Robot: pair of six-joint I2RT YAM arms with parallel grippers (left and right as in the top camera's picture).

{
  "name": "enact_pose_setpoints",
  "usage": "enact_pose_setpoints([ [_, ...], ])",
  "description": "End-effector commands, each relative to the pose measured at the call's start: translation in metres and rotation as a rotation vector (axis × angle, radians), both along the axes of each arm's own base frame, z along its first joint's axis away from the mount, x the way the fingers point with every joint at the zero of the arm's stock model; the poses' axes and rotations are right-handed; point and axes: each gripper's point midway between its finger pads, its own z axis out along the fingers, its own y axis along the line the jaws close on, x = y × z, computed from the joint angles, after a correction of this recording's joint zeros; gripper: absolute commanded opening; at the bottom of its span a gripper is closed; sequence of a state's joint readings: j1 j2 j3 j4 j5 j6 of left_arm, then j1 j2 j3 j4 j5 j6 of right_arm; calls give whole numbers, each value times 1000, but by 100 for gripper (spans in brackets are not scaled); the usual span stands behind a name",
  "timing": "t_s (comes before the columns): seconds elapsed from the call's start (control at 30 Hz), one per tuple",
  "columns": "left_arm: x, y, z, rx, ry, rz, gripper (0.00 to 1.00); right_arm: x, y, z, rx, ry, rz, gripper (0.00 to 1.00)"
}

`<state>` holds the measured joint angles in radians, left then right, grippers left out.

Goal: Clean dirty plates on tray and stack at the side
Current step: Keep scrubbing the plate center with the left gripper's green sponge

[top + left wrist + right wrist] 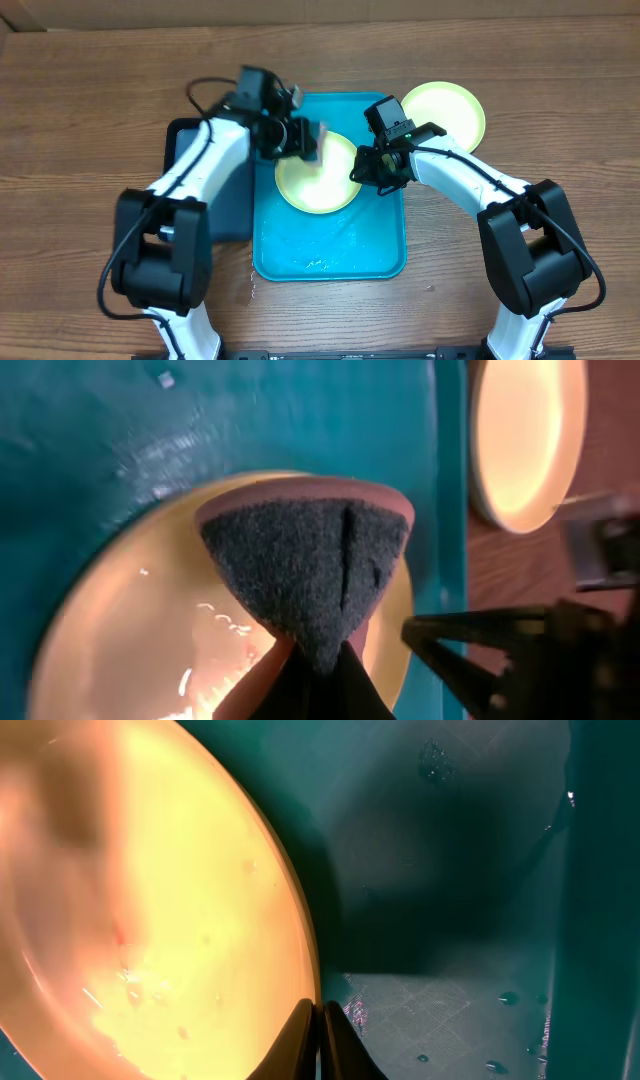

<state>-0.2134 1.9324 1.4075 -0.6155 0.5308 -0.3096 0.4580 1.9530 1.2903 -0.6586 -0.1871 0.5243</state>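
Observation:
A pale yellow-green plate [315, 178] lies on the teal tray [330, 255], in its far half. My left gripper [303, 140] is shut on a sponge [310, 565] with a dark scouring face and a pink edge, and the sponge is held above the plate's [120, 650] far side. My right gripper [366, 170] is shut on the plate's right rim [305, 960], its tips [320, 1012] pinched together over the edge. The plate [150, 900] is wet and casts a shadow on the tray floor [450, 870]. A second yellow-green plate [448, 112] rests on the table right of the tray.
A smaller dark navy tray [225, 205] lies against the teal tray's left side, under my left arm. Water drops and streaks sit on the teal tray's near half [325, 262]. Bare wooden table [80, 120] surrounds both trays.

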Motion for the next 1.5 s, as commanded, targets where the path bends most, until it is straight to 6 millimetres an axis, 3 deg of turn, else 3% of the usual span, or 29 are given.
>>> enact_pose_setpoints([
  [0.0, 0, -1, 25, 15, -61, -37, 4, 4, 3, 14, 24, -29, -1, 4],
  [0.3, -33, 20, -43, 334, 32, -12, 4, 4, 3, 14, 24, -29, -1, 4],
  [0.5, -39, 39, -69, 481, 56, 81, 4, 4, 3, 14, 24, -28, -1, 4],
  [0.63, -49, 28, -87, 445, 126, 76, 4, 4, 3, 14, 24, -28, -1, 4],
  [0.87, -72, -12, -121, 228, 276, -49, 4, 4, 3, 14, 24, -28, -1, 4],
  [1.0, -75, -34, -103, 88, 279, -104, 4, 4, 3, 14, 24, -29, -1, 4],
  [1.2, -46, -53, -42, -96, 154, -136, 4, 4, 3, 14, 24, -28, -1, 4],
  [1.37, -21, -19, 1, 43, 27, -65, 4, -2, 14, 17, 88, 2, 23, 5],
  [1.47, -16, 3, 19, 162, -19, -13, 4, -6, 20, 19, 126, 22, 37, 4],
])
